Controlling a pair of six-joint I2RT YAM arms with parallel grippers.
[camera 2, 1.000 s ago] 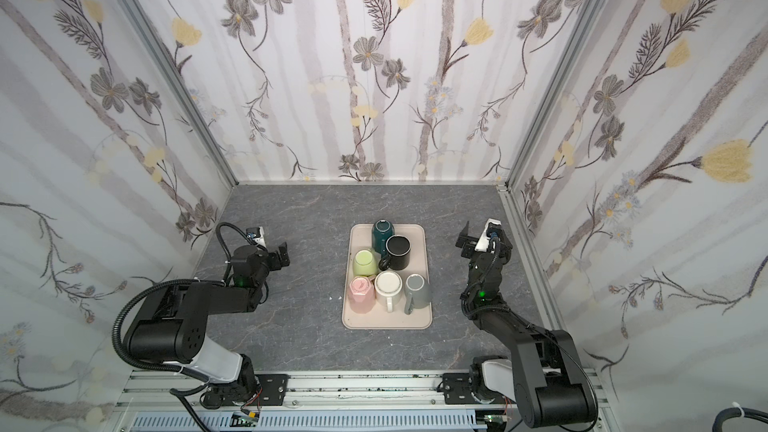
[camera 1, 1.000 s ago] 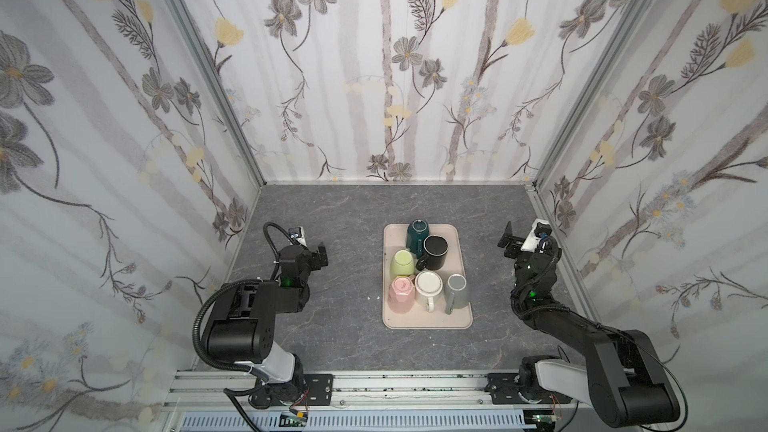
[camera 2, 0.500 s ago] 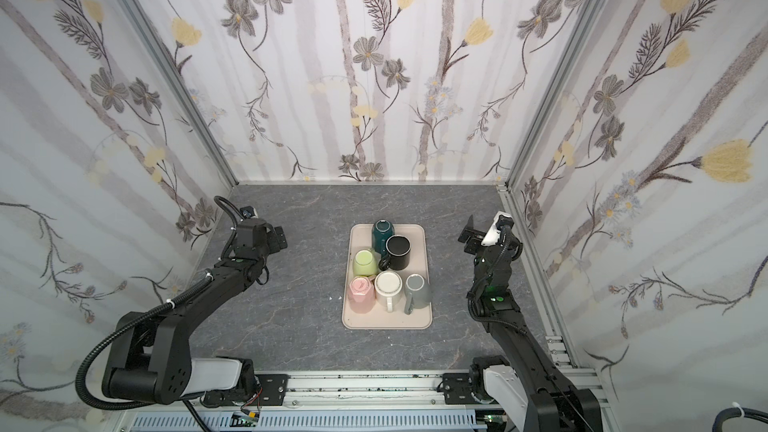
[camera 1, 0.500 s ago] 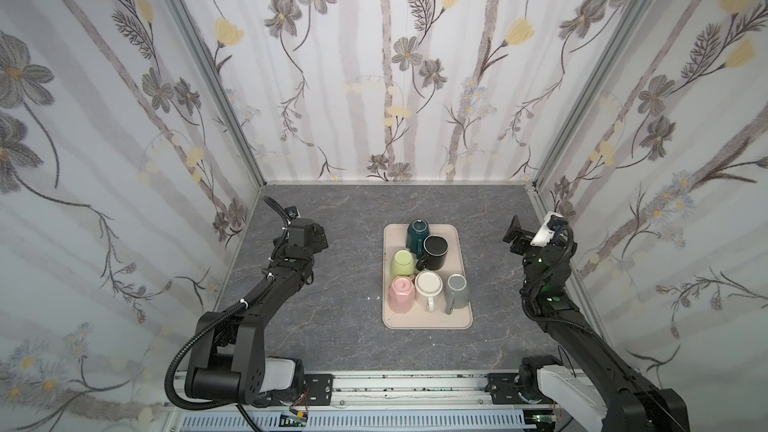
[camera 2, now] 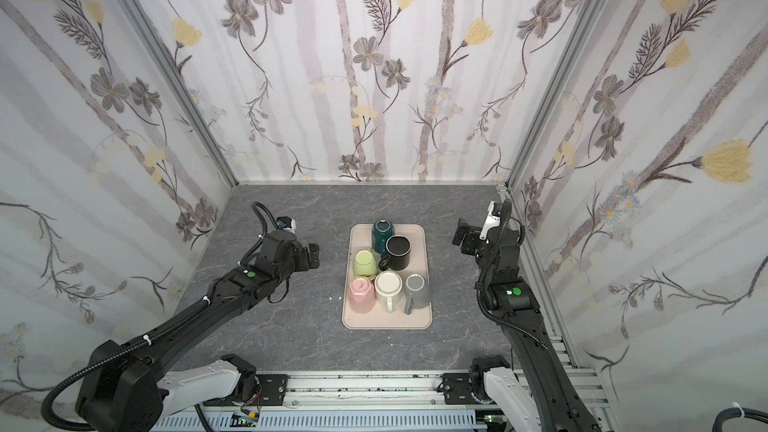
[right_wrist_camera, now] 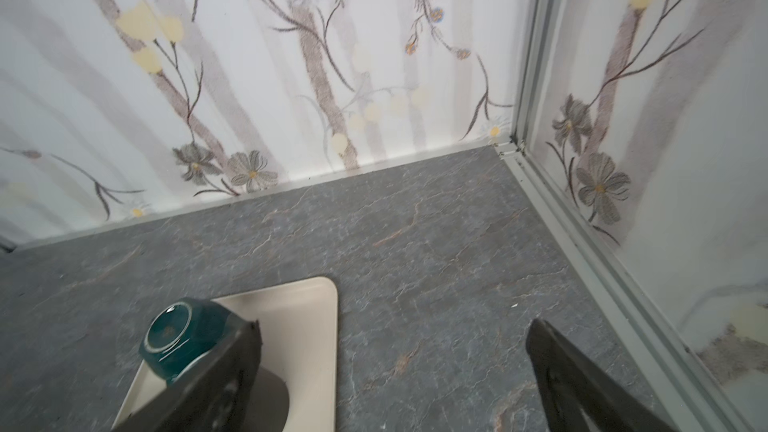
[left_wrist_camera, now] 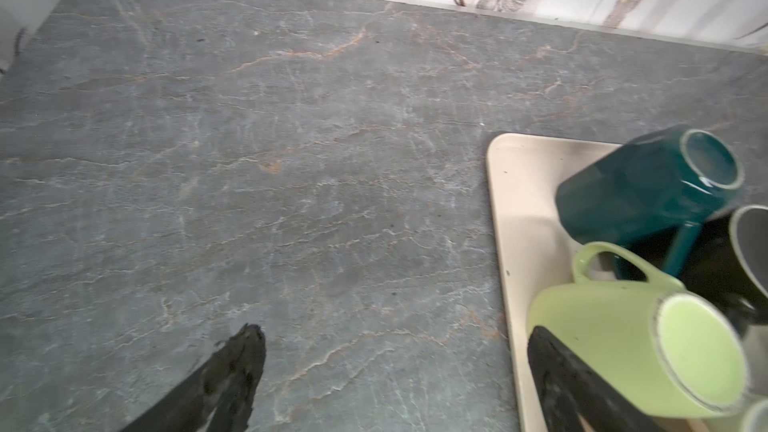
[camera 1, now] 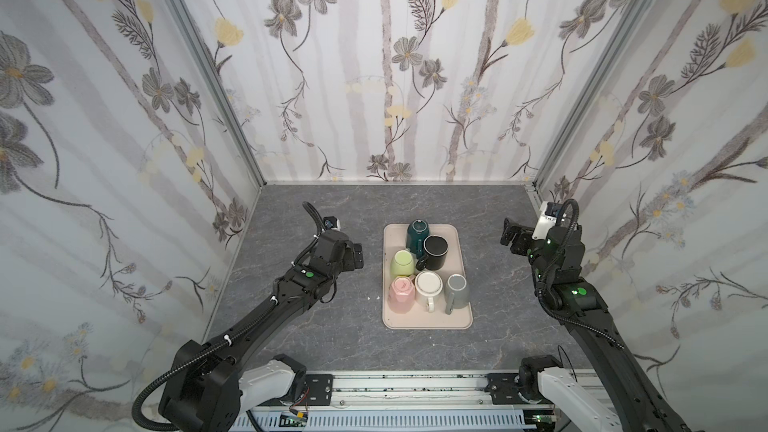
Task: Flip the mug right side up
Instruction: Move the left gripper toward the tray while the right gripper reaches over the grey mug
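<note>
In both top views, unfolded from rest and brought the left gripper point(camera 1: 356, 257) near the tray point(camera 1: 415, 323), the right gripper point(camera 1: 510, 238) well apart; both spread wide, empty. Leaves the mugs point(camera 1: 429, 284) bottom-up on the tray, untouched.

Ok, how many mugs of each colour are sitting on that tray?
teal mug: 1
black mug: 1
light green mug: 1
pink mug: 1
cream mug: 1
grey mug: 1
Total: 6 mugs on the beige tray
</note>
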